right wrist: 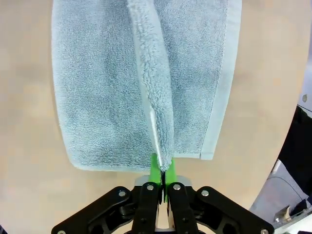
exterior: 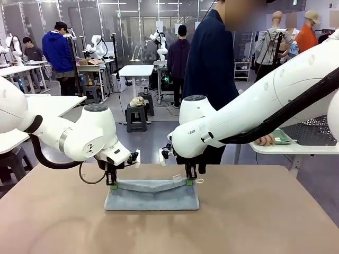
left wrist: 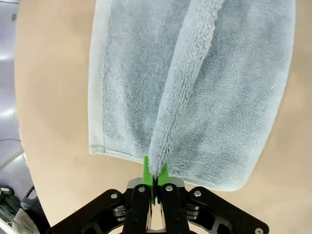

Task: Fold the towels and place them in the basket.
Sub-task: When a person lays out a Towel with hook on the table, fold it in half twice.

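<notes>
The pale blue terry towel (exterior: 152, 198) lies flat at the middle of the brown table (exterior: 265, 222), its long side running across. A lengthwise ridge is raised off it and sags in the middle, pinched at its ends by the left gripper (exterior: 112, 182) and the right gripper (exterior: 189, 180). The dark lattice basket (exterior: 317, 132) stands beyond the table's far right corner.

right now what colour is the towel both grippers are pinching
Pale blue-grey. The towel shows its colour best in the right wrist view.
</notes>
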Robot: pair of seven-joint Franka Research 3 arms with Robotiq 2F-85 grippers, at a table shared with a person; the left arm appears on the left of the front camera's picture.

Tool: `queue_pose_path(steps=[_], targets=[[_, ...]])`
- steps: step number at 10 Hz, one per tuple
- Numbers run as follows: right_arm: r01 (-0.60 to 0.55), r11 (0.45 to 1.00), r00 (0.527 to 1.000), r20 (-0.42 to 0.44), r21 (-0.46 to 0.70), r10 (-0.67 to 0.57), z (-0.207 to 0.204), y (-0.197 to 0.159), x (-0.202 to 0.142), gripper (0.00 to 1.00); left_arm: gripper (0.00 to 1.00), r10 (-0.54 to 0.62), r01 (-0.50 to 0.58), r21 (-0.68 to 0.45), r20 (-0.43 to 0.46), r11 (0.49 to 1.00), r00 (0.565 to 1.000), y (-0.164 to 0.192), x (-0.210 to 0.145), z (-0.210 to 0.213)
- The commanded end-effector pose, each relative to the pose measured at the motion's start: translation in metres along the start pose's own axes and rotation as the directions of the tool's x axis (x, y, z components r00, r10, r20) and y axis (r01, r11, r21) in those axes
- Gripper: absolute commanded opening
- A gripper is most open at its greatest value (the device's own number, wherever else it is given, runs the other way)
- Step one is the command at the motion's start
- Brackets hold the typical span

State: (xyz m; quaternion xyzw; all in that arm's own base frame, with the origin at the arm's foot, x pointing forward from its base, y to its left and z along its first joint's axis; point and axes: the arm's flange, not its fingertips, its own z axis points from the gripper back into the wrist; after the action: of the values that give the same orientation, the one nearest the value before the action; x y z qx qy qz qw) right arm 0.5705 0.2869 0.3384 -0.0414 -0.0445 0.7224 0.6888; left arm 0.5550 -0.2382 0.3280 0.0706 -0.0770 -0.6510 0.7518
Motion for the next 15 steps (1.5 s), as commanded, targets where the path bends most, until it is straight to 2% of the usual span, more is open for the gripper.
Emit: queue_pose_path(steps=[1,3,4,5,6,7,8,9,10,11,12,15], targets=[[0.02,1.0,1.0,-0.007,-0.015,-0.02,-0.006,-0.006,0.001,0.04,0.04,0.026,-0.025,0.032,-0.025,0.999,0.999,0.008,0.0,-0.008],[0.023,1.0,1.0,0.0,-0.009,-0.023,-0.011,-0.007,-0.002,0.04,0.04,0.033,-0.032,0.025,-0.027,0.999,0.999,0.009,-0.003,-0.012],[0.02,1.0,1.0,0.024,0.0,-0.02,-0.013,-0.008,-0.003,0.09,0.11,0.035,-0.034,0.038,-0.031,0.999,0.999,0.01,-0.003,-0.015],[0.013,1.0,0.999,0.037,-0.013,-0.013,-0.014,-0.009,-0.004,0.23,0.23,0.036,-0.035,0.047,-0.026,0.998,0.999,0.01,-0.003,-0.015],[0.015,0.999,0.999,0.043,-0.031,-0.014,-0.014,-0.008,-0.005,0.29,0.3,0.048,-0.047,0.062,-0.018,0.997,0.999,0.01,-0.005,-0.014],[0.014,0.999,0.999,0.047,-0.044,-0.012,-0.013,-0.007,-0.006,0.43,0.4,0.055,-0.054,0.082,-0.008,0.995,0.998,0.009,-0.007,-0.011],[0.009,0.998,0.999,0.044,-0.06,-0.006,-0.008,-0.006,-0.007,0.49,0.47,0.063,-0.063,0.105,0.009,0.992,0.998,0.011,-0.009,-0.005],[0.0,0.998,0.999,0.048,-0.063,0.003,-0.001,-0.006,-0.008,0.63,0.57,0.064,-0.065,0.107,0.019,0.992,0.998,0.012,-0.012,0.001],[-0.001,0.999,0.999,0.044,-0.049,0.003,0.007,-0.004,-0.009,0.69,0.62,0.049,-0.051,0.086,0.032,0.995,0.998,0.015,-0.016,0.009],[0.001,0.999,0.999,0.043,-0.035,0.0,0.02,-0.001,-0.01,0.83,0.65,0.033,-0.036,0.08,0.041,0.996,0.999,0.018,-0.021,0.023],[0.007,1.0,0.999,0.034,-0.03,-0.006,0.041,0.009,-0.013,0.78,0.65,0.009,-0.013,0.071,0.047,0.997,0.999,0.018,-0.029,0.045],[0.116,0.991,0.993,0.029,0.065,-0.118,0.104,0.052,-0.024,0.78,0.65,-0.037,0.034,0.043,0.091,0.999,0.995,0.001,-0.06,0.107]])
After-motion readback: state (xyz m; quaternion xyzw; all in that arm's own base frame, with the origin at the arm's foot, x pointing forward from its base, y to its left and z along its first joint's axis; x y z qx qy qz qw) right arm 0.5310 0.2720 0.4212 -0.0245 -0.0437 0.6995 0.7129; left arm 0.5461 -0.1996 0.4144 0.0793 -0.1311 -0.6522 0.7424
